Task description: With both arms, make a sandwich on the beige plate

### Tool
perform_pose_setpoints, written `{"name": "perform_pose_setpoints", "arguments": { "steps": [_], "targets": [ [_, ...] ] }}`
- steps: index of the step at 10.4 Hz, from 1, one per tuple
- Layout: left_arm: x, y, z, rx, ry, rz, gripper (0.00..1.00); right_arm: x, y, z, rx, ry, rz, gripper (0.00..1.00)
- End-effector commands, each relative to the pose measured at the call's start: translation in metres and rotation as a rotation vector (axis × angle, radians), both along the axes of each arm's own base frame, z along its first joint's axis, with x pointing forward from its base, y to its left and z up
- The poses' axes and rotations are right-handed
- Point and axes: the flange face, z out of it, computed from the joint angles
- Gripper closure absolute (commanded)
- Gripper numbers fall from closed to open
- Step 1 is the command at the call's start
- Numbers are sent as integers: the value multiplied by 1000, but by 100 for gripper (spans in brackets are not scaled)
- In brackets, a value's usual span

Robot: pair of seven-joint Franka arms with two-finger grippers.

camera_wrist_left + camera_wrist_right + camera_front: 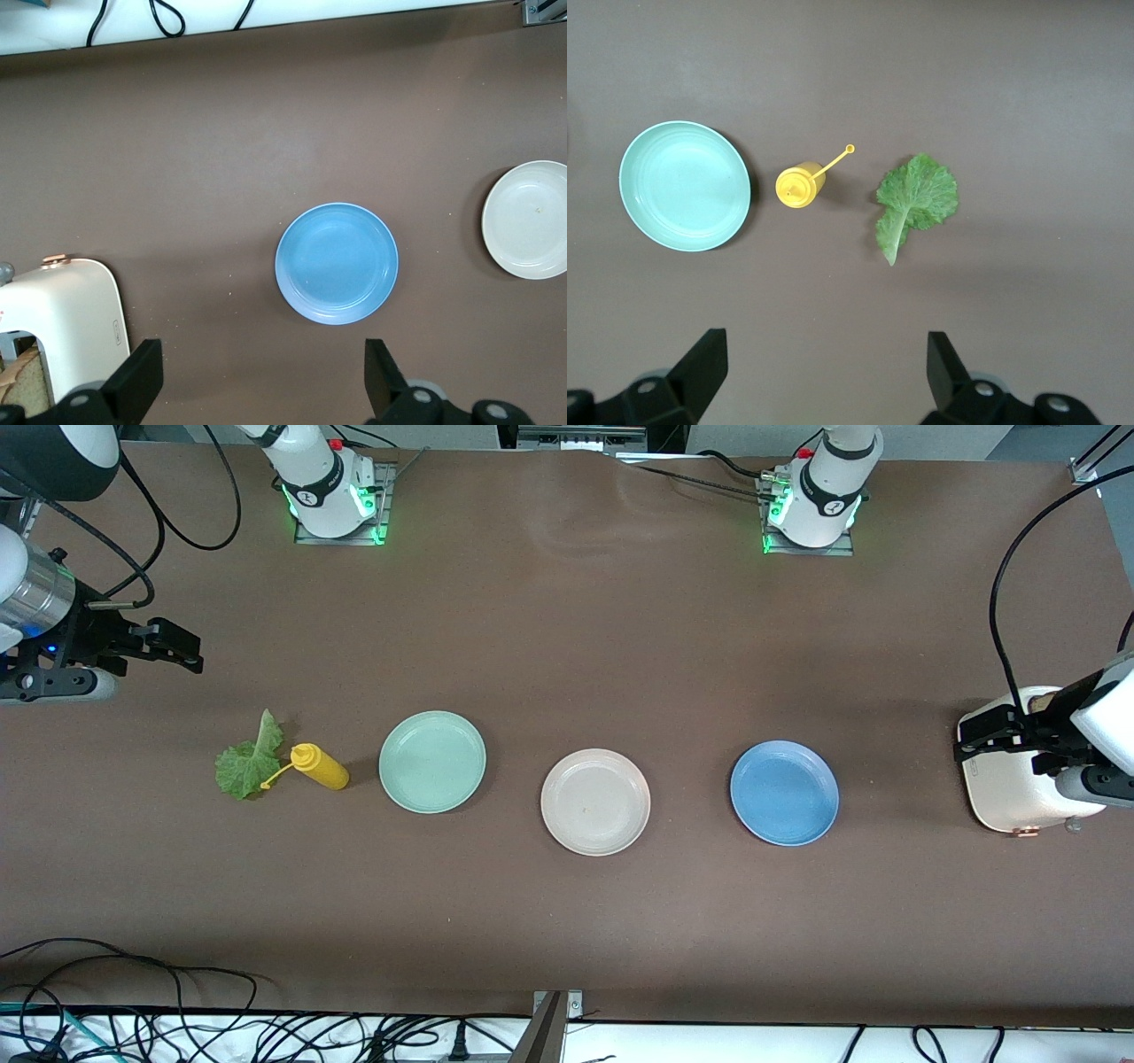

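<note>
Scanning the front view from its left edge: right gripper [182,648] hangs at the upper left of the frame, jaws spread, holding nothing. Below it, lettuce leaf [249,762], mustard bottle [321,767] standing near the leaf, mint plate [432,762]. Beige plate [595,802] sits center frame, bare. Blue plate [785,793] next, then toaster [1010,779] at the right edge with left gripper [997,735] over it, jaws spread, empty. Bread barely shows, only inside the toaster. Risk: grabbing the leaf could tip the bottle, since they are close.
</note>
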Motion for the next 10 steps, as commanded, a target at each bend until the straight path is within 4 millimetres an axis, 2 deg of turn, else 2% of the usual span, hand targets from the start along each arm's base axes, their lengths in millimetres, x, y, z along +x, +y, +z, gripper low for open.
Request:
{"name": "perform_pose_setpoints", "arguments": {
  "steps": [1,8,10],
  "targets": [
    [-3,-2,10,-15,-17,2,0,-2,2,7,-30,-1,-6,0],
    [-5,-3,14,-14,-26,2,0,-2,2,6,-26,-1,-13,0],
    [-5,-11,14,-14,-25,-10,0,-1,1,6,-26,-1,-14,0]
  ]
}}
